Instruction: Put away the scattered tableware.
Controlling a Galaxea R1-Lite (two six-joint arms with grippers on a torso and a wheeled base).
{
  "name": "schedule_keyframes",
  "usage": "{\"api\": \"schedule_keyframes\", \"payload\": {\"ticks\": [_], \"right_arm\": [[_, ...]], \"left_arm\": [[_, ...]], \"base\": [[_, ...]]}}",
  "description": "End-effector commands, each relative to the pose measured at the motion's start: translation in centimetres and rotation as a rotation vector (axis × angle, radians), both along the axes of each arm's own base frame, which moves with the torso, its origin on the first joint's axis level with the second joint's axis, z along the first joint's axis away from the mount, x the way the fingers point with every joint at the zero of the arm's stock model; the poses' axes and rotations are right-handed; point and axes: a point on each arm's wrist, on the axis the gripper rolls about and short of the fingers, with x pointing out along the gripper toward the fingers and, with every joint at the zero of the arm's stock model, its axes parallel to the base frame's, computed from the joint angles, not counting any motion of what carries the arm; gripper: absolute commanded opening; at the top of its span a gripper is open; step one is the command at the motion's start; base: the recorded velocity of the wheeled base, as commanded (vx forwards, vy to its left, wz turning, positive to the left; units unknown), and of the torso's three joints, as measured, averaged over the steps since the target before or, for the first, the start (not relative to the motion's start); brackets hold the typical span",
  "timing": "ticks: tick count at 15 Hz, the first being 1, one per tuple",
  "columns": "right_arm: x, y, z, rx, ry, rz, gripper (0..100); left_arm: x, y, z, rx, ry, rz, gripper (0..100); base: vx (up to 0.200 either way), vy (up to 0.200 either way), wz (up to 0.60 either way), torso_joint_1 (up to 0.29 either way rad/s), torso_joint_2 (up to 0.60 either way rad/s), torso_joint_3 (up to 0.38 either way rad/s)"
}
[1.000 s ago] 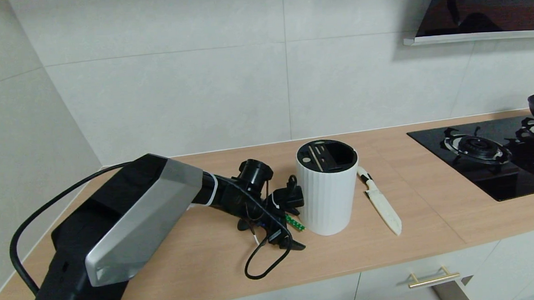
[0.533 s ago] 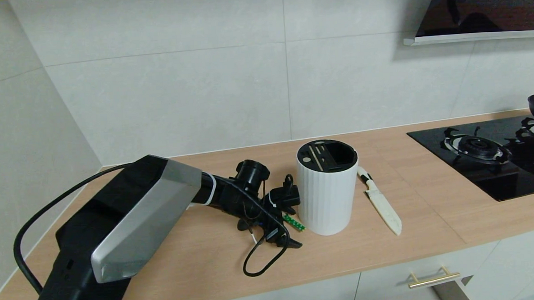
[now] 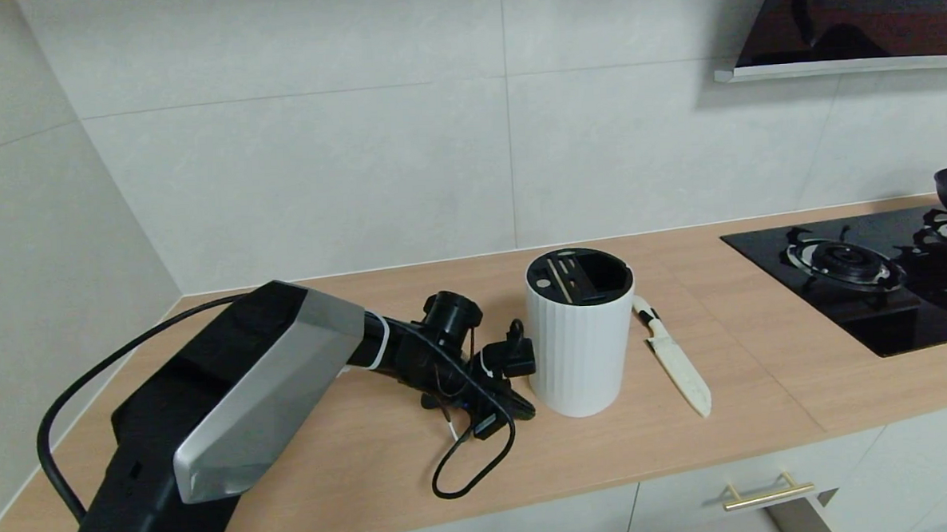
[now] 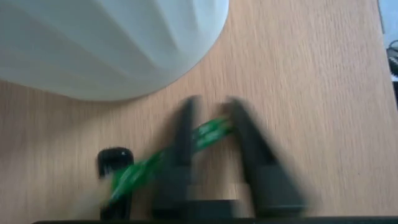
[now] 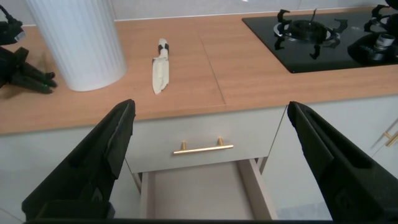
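Wooden kitchen counter (image 3: 766, 381) under pale wall tiles. Slim green utensil (image 4: 214, 129) down on it, just beside tall white ribbed holder (image 3: 579, 349) and within left gripper (image 4: 211, 106); pinched or merely bracketed, cannot tell. Left jaws are closer together around it than a second ago, likely mid-pickup. White-bladed knife (image 3: 677, 361) flat on holder's other side, not yet stowed. Right gripper (image 5: 211, 155) spread wide before part-open white drawer (image 5: 249, 137). Holder wall crowds the lift.

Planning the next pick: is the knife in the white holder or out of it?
Out. The knife lies flat on the counter beside the upright holder, handle toward the wall and blade toward the front edge.
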Motion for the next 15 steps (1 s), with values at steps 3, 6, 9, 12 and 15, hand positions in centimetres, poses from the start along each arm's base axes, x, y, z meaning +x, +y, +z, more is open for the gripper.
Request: {"api": "schedule_keyframes", "payload": {"ticks": [3,6,9,12,15], "right_arm": [[0.0,0.0,0.0,0.0,0.001,0.0,100],[0.0,0.0,0.0,0.0,0.001,0.0,100],[0.0,0.0,0.0,0.0,0.001,0.0,100],[0.0,0.0,0.0,0.0,0.001,0.0,100],[0.0,0.0,0.0,0.0,0.001,0.0,100]], "left_arm": [[1.2,0.2,1.4,0.0,-0.144,-0.068,0],[1.1,0.7,2.1,0.024,-0.212,-0.141,0],[-0.6,0.2,4.2,0.029,-0.212,-0.256,0],[-2.2,-1.1,5.7,0.024,-0.209,-0.325,0],[-3.2,-1.7,8.0,0.02,-0.221,-0.334,100]], "base": [[0.0,0.0,0.0,0.0,0.0,0.0],[0.0,0.0,0.0,0.0,0.0,0.0],[0.0,0.0,0.0,0.0,0.0,0.0],[0.0,0.0,0.0,0.0,0.0,0.0],[0.0,0.0,0.0,0.0,0.0,0.0]]}}
